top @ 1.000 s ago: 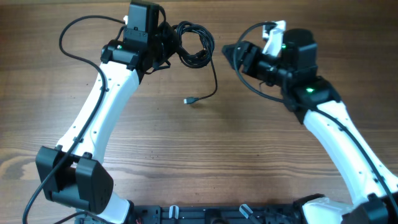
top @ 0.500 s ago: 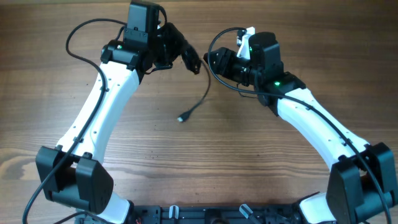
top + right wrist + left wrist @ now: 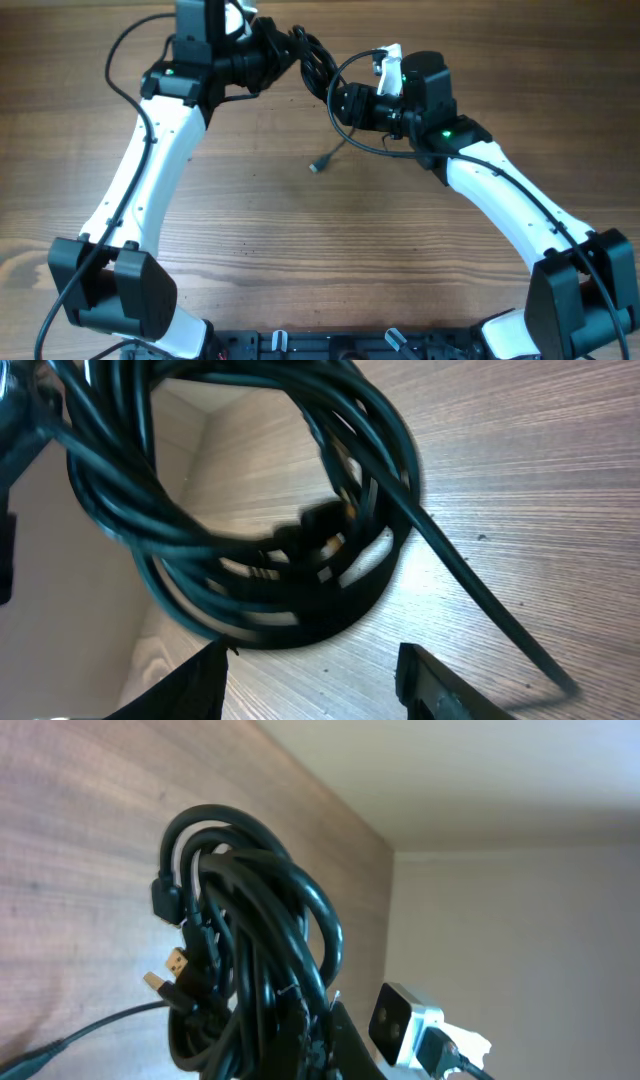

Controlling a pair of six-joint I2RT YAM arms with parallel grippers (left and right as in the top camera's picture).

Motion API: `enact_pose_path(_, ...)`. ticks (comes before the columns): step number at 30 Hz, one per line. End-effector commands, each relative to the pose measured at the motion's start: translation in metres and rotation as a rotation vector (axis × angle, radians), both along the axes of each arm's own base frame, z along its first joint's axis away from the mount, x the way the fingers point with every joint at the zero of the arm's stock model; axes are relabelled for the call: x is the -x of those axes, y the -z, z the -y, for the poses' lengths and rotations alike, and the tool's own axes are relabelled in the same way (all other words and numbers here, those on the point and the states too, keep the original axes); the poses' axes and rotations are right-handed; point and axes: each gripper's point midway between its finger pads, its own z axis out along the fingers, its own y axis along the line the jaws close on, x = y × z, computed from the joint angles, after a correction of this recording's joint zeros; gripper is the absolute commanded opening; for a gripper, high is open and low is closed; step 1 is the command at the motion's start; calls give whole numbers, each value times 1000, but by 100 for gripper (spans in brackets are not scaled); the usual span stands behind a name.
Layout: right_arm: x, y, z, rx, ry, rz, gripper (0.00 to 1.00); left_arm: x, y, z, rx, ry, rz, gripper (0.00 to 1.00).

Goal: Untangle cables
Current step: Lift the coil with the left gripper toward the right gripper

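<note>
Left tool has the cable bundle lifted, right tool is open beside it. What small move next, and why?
Probably ease the right tool forward and close on the loose strand leaving the cable bundle: its jaws stand open just short of the coil, and the left tool grips the rest.

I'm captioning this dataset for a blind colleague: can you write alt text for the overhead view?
The left gripper holds a coiled bundle of black cables near the far side of a wooden table, with the right gripper close beside the coil. One loose cable trails down to a plug hanging above the wood.
</note>
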Motion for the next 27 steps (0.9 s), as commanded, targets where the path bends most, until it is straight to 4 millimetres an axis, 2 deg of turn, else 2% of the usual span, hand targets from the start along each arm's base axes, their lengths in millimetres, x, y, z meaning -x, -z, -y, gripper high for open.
enact_pose_path(1, -4, -12, 8, -126, -9, -86, 61, 3, -37, 5, 40, 156, 203, 4)
enact_pose_path(2, -4, -17, 12, -165, -18, -102, 61, 7, -54, 11, 79, 233, 293, 4)
enact_pose_path(5, -2, -41, 12, -280, -90, -90, 62, 12, -75, 16, 125, 305, 387, 4)
enact_pose_path(11, -6, -80, 5, -443, -105, -99, 62, 9, -89, 17, 175, 286, 393, 4)
enact_pose_path(16, -29, -77, 17, -501, 93, -180, 65, 4, -100, 16, 261, 224, 315, 4)
enact_pose_path(23, -33, -69, 15, -570, 150, -310, 70, -8, -98, 11, 322, 100, 192, 4)
enact_pose_path(24, -33, -67, 14, -584, 160, -341, 70, -12, -97, 9, 338, 63, 163, 4)
enact_pose_path(27, -37, -65, 9, -632, 170, -387, 57, -18, -96, 6, 369, -5, 109, 4)
